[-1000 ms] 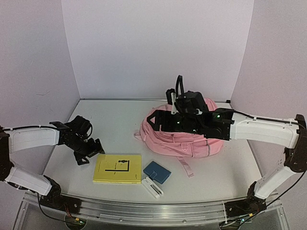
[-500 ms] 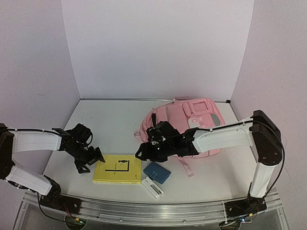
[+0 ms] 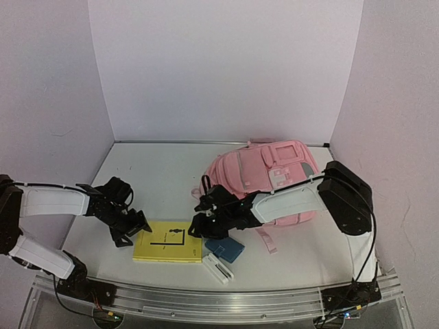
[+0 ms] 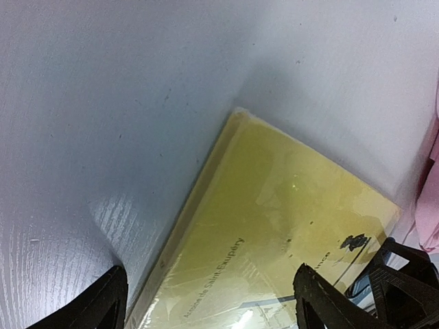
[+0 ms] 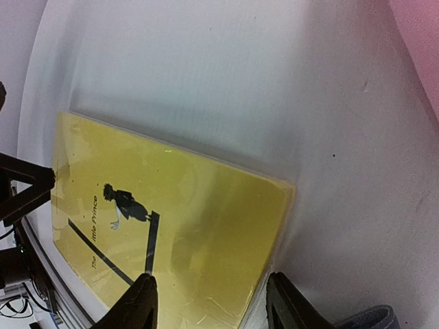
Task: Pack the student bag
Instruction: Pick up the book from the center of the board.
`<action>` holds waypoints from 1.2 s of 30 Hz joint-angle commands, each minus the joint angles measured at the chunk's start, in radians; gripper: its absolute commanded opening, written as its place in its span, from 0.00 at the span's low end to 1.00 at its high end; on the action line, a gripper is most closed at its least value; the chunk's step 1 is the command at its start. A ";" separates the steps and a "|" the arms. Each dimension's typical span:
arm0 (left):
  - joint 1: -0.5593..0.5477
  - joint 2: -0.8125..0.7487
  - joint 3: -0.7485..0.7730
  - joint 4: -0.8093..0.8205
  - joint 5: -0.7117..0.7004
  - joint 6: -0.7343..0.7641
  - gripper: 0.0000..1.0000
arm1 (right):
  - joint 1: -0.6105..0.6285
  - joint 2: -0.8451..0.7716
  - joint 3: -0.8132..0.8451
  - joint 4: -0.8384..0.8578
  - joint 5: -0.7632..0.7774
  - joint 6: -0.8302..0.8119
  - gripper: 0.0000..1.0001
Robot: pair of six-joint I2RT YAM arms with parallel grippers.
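The student bag [image 3: 269, 171], a large pink backpack, lies front side up at the right rear, and its edge shows as the bag [image 5: 420, 34] in the right wrist view. A yellow paperback book [image 3: 168, 242] lies flat near the front. My left gripper [image 3: 132, 232] is open at the book's left edge, with the book [image 4: 288, 205] between the fingers [image 4: 103, 301] of the gripper [image 4: 212, 308]. My right gripper [image 3: 197, 226] is open over the book's right corner. The book [image 5: 171, 205] fills the space under that gripper [image 5: 214, 305].
A small blue case [image 3: 224, 247] lies just right of the book, and a white oblong item [image 3: 217, 268] sits in front of it. A pink strap [image 3: 266, 240] trails from the bag toward the front. White walls close in the back and both sides.
My right arm has swung from above the bag down and left to the book's right corner, with its jaws narrowing. The left gripper has edged down at the book's left edge.
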 commanded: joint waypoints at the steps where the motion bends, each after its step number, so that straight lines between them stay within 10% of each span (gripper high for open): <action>1: 0.006 0.021 -0.013 0.040 0.019 -0.007 0.79 | 0.004 0.047 0.059 0.031 -0.043 0.002 0.49; 15: 0.004 0.011 -0.034 0.139 0.104 0.026 0.57 | 0.034 -0.192 0.036 0.110 -0.117 0.043 0.36; 36: -0.183 0.246 0.099 0.300 0.184 0.056 0.53 | 0.047 -0.422 -0.339 0.083 0.034 0.143 0.36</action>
